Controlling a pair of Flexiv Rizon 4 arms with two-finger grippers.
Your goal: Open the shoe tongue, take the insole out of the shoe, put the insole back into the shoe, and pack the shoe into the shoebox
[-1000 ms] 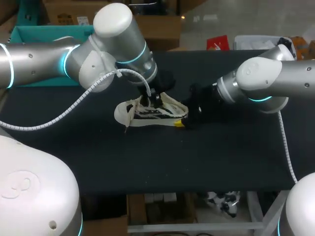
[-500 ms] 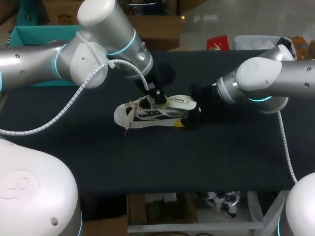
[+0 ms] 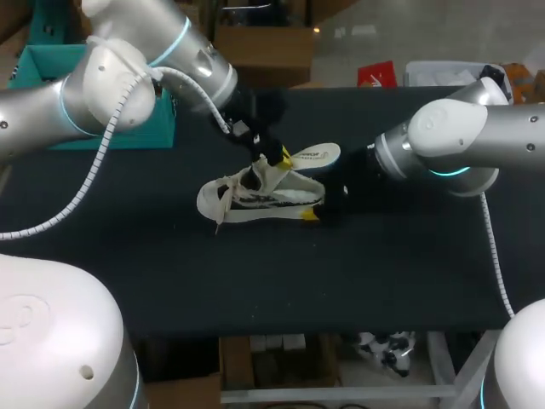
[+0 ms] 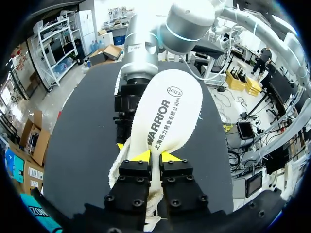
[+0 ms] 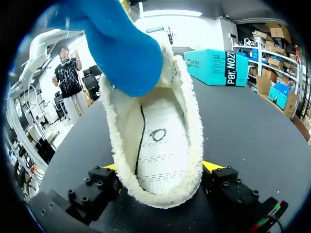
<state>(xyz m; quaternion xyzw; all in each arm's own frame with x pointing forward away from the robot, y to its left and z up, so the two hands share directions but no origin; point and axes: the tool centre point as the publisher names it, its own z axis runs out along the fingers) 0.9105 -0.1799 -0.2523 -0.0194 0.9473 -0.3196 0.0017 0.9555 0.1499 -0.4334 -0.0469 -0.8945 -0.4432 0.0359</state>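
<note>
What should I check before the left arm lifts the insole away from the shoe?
1. Left gripper shut on the insole: ok, both fingers pinch it near one end.
2. Right gripper shut on the shoe at its heel: ok.
3. Insole fully clear of the shoe opening: cannot tell; its blue underside hangs right over the opening.
4. Shoe sole-down on the table: ok.
5. Shoebox open for packing: cannot tell; the left arm partly hides it.
</note>
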